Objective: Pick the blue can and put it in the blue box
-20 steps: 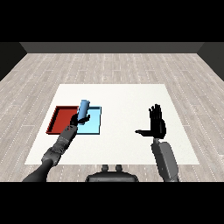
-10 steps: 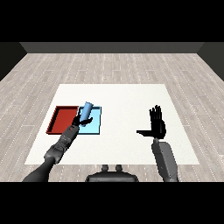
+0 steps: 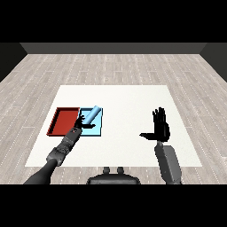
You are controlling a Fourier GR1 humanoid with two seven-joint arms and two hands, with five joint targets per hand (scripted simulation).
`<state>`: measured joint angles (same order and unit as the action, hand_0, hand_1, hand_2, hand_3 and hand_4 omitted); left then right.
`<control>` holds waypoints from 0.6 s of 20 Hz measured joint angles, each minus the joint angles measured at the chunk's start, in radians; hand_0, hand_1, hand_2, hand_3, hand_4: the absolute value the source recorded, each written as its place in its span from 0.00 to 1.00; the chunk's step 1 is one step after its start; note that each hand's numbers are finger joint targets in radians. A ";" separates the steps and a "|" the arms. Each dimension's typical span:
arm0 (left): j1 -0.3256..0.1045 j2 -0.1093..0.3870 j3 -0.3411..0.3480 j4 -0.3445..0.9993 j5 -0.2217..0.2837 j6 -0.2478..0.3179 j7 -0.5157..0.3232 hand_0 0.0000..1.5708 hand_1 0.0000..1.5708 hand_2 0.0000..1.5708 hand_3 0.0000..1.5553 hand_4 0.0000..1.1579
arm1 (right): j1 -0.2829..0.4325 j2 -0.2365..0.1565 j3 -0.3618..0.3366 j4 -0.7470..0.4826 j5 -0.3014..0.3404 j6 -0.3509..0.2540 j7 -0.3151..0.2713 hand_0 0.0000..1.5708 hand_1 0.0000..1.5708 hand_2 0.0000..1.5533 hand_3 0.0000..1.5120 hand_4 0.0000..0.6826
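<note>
We see the blue can tilted hard over, its top leaning far and to the right, above the blue box. A second ago it stood nearly upright in the grasp; half a second ago it had begun to lean, and now it lies at a steep slant and sits lower in the view. We judge that the can is being lowered or let go into the tray, so the task is close to its end. Whether the can already touches the tray floor we cannot tell.

Our left hand is just near and left of the can's lower end, over the box's left part. Its fingers look less closed round the can than before, but we cannot tell whether they grip it or have let go.

The red box lies touching the blue one on its left. Well apart to the right, our right hand stands above the desk with fingers straight and thumb spread, holding nothing, unmoved throughout.
</note>
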<state>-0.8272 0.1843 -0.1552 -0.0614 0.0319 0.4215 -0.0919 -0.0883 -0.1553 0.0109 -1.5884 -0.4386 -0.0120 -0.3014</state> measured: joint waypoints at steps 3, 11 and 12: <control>0.028 -0.012 0.046 -0.040 0.039 0.109 -0.071 0.00 0.00 0.00 0.00 0.00 | -0.011 0.011 0.007 -0.004 0.001 -0.006 0.007 0.00 0.00 0.00 0.00 0.00; 0.127 -0.003 0.140 -0.313 0.131 0.121 -0.456 0.00 0.00 0.00 0.00 0.00 | -0.008 0.004 -0.001 -0.021 -0.013 0.005 0.023 0.00 0.00 0.00 0.00 0.00; 0.141 -0.003 0.140 -0.355 0.137 0.094 -0.493 0.00 0.00 0.00 0.00 0.00 | -0.017 0.001 0.000 -0.018 -0.008 0.000 0.031 0.00 0.00 0.00 0.00 0.00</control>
<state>-0.6861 0.1811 -0.0152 -0.4160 0.1691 0.5155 -0.5853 -0.1054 -0.1546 0.0105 -1.6061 -0.4462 -0.0121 -0.2701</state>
